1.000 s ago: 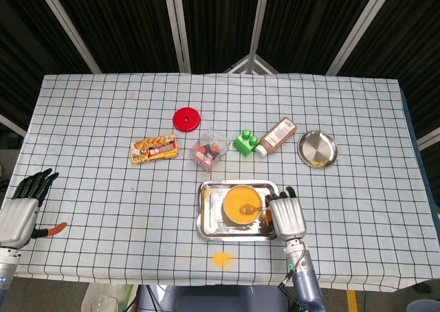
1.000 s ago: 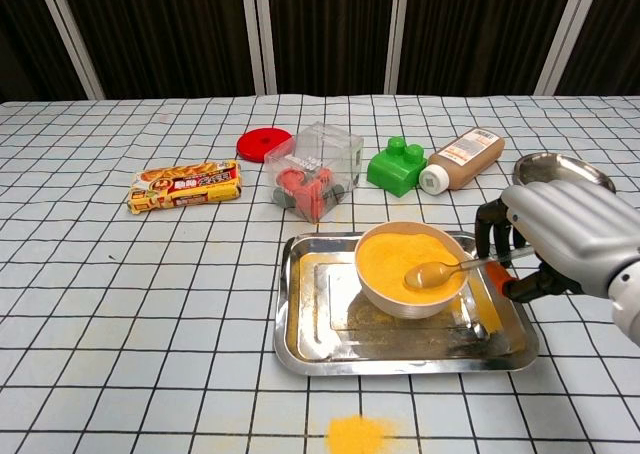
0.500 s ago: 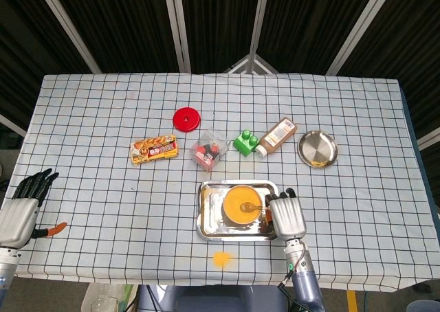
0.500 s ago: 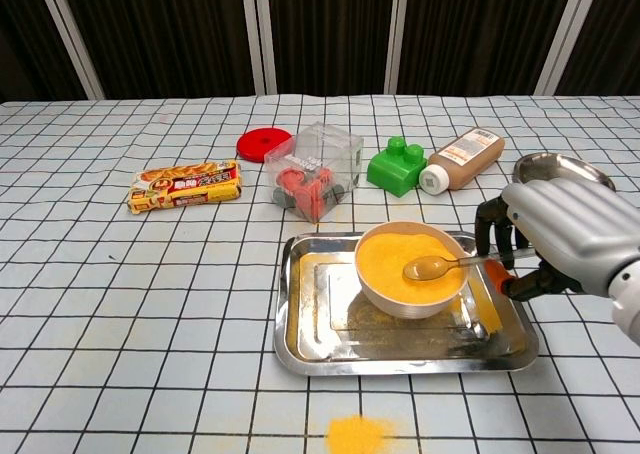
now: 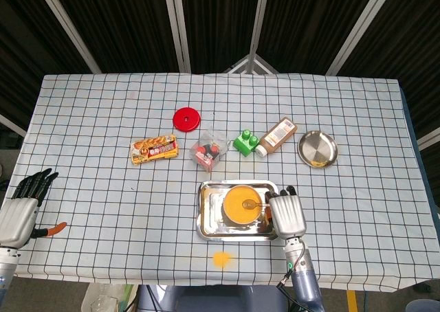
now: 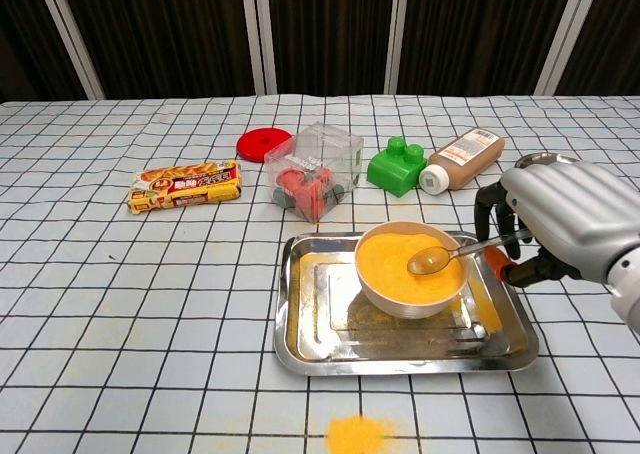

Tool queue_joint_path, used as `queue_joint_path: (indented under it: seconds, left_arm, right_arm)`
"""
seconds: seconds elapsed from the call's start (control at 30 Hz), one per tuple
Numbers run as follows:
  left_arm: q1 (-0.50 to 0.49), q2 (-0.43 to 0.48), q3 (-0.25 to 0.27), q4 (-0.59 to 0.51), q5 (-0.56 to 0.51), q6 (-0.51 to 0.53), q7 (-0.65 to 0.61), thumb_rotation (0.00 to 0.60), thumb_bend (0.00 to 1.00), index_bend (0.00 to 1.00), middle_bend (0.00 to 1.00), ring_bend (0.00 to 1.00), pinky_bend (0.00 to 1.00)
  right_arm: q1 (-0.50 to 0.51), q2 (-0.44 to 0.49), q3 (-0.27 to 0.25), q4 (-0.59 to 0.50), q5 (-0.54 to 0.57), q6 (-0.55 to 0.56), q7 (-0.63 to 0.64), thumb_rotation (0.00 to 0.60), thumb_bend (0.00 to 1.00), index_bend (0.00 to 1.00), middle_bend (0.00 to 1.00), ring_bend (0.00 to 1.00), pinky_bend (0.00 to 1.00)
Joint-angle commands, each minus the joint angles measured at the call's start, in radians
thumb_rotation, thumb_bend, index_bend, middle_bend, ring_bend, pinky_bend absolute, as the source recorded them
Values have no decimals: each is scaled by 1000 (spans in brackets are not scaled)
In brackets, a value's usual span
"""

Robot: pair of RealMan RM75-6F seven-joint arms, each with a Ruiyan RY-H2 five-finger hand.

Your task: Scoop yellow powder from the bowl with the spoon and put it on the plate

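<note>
A: Status check. Against the frame one second back, what do we log as changed?

B: The spoon (image 6: 447, 255) has risen. Its head sat low in the yellow powder (image 6: 400, 257); it now hovers just above the surface, over the bowl (image 6: 410, 302), and it looks empty. The right hand (image 6: 560, 224) grasps the handle and has lifted slightly with it.

A: Our reading for the task?

B: We judge the spoon just picked up and the scoop still to come. The plate (image 5: 317, 148) lies well apart, behind and to the right of the tray (image 6: 300, 319) that holds the bowl. The transfer calls for a level spoon.

A: Risk?

B: We see a patch of spilled powder (image 6: 357, 434) on the cloth in front of the tray. Tilt would add to it.

A: Left hand?

B: The left hand (image 5: 22, 209) is released, fingers apart, holding nothing, at the table's near left edge. No change there.

A: Surface and room?

B: We record a white tablecloth (image 5: 103, 119) with a dark grid, and black curtains with pale frame bars behind it.
</note>
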State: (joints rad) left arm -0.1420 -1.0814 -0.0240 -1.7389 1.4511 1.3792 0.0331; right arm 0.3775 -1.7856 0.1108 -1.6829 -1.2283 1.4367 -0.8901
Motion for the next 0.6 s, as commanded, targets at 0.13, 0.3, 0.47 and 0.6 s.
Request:
queue_joint_path:
  seconds: [0.13,0.3,0.47,0.6]
  left_arm:
    - [1,1,0,-1,-1,0,0,600,0,0,0,0,0]
    - [0,1,0,-2,-4,-2,1,600,0,0,0,0,0]
    - [0,2,0,-3,-6,-4,2,600,0,0,0,0,0]
    - [-1,2,0,-4,-7,-5,3,600,0,0,0,0,0]
  right_arm:
    - [-4,0,-5,1,-10,6,0,600,680,922,682,540,314]
    - [-7,1,-5,-2,-18,11,1,600,690,932,687,543,320]
    - [-7,3,-1,-7,-37,18,12,600,697,947,696,553,330]
    - [-8,11,1,-20,-50,25,4,600,707,953,698,553,330]
